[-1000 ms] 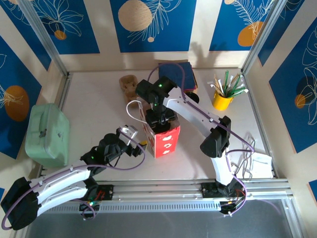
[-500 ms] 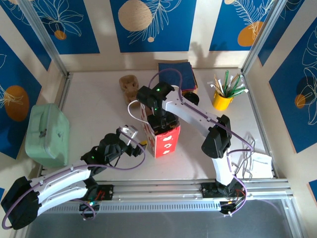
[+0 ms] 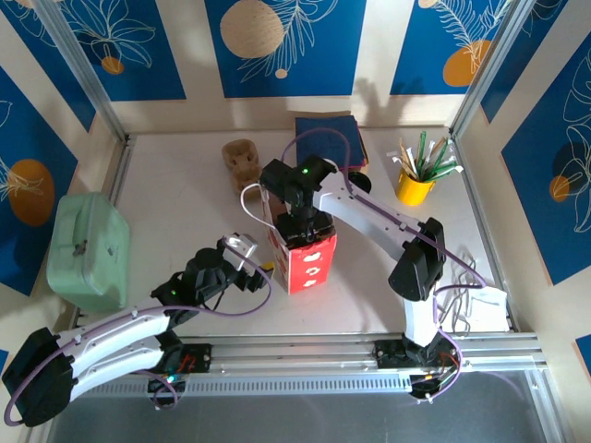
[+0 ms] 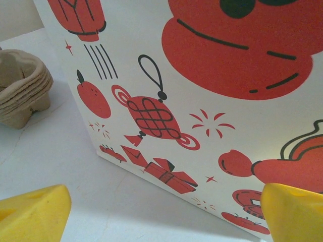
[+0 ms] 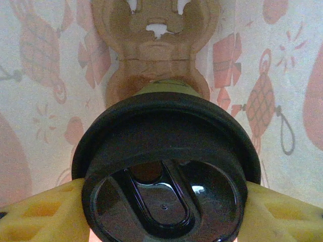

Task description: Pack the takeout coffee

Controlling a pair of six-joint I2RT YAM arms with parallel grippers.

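Right fingers (image 5: 35, 214) clamped on takeout coffee (image 5: 164, 151) lid, inside printed bag (image 5: 298, 60)

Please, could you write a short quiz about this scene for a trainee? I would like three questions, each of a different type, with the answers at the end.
1. Multiple choice: what do the right fingers hold?
A) a spoon
B) a coffee cup with a black lid
C) a napkin
2. True or false: the left fingers are closed on the paper bag.
3. Short answer: what colour is the pot that holds the straws?

Key: 1 B; 2 false, they are wide open beside the bag; 3 yellow.
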